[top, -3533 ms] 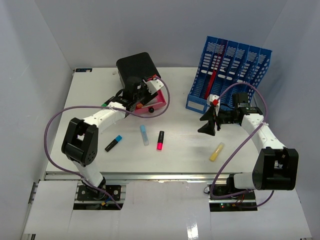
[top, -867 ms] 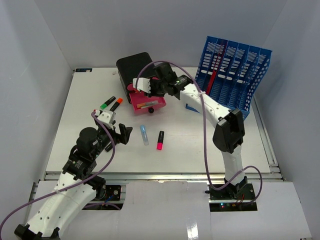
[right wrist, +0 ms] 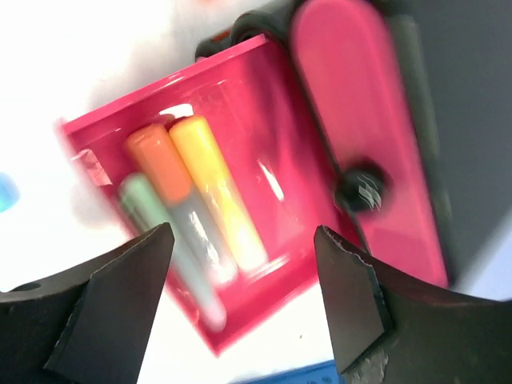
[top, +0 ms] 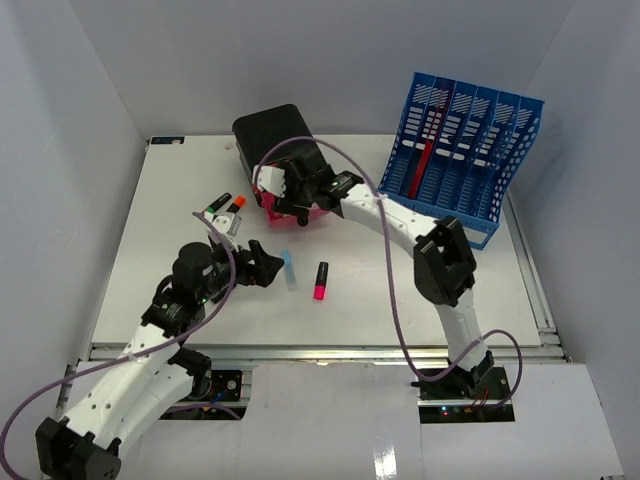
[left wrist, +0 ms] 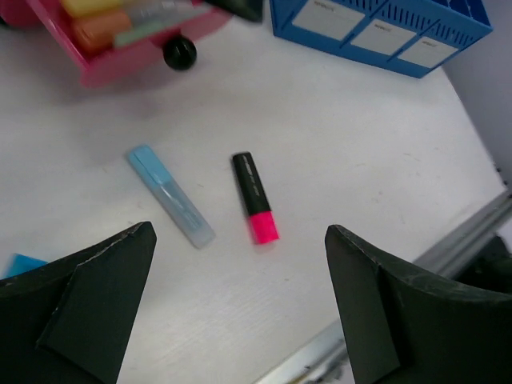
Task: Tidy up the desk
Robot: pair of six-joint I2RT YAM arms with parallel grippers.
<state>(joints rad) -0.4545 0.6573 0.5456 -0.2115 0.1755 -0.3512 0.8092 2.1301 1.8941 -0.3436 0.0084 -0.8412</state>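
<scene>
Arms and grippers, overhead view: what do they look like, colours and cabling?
The left arm and right arm have white links with bulky black joint housings. A purple cable loops along each. The left gripper and right gripper have wide, black, wedge-shaped fingers, matte and slightly scuffed.

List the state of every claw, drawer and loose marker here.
Marker drawer: pulled open, three markers inside.
Neighbouring drawer: shut.
Left claw: open, empty.
Right claw: open, empty, over the marker drawer.
Pink highlighter: lying loose on the desk.
Blue marker: lying loose beside it, apart.
</scene>
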